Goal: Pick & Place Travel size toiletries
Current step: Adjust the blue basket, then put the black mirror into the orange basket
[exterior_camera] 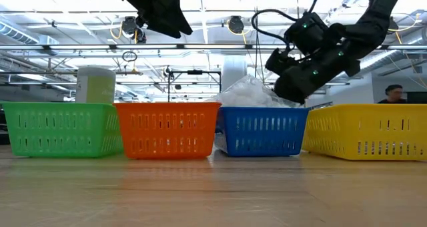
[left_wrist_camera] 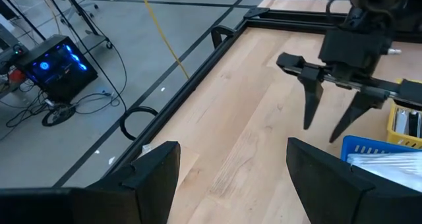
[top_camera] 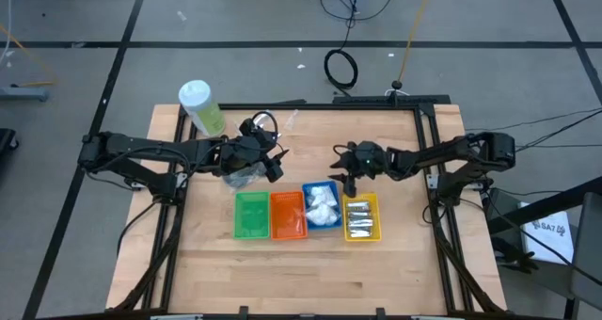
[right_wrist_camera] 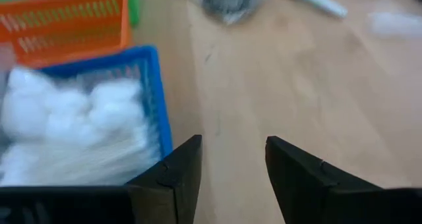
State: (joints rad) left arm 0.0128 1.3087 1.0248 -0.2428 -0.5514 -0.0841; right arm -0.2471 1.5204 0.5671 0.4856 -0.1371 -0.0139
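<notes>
at centre frame the right gripper (top_camera: 344, 181) hangs spread and empty beside the blue bin (top_camera: 321, 207) of white packets (top_camera: 323, 201); left gripper (top_camera: 275, 165), spread and empty, above the dark pouch (top_camera: 245, 176).

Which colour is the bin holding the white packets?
Blue bin, white packets inside; clearest in the high view.

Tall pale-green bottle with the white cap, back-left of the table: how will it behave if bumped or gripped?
The pale-green bottle stands upright and tall, so it would probably tip if bumped high. Its round body looks likely to roll once down. The left gripper, open nearby, may slip on the smooth-looking plastic.
</notes>
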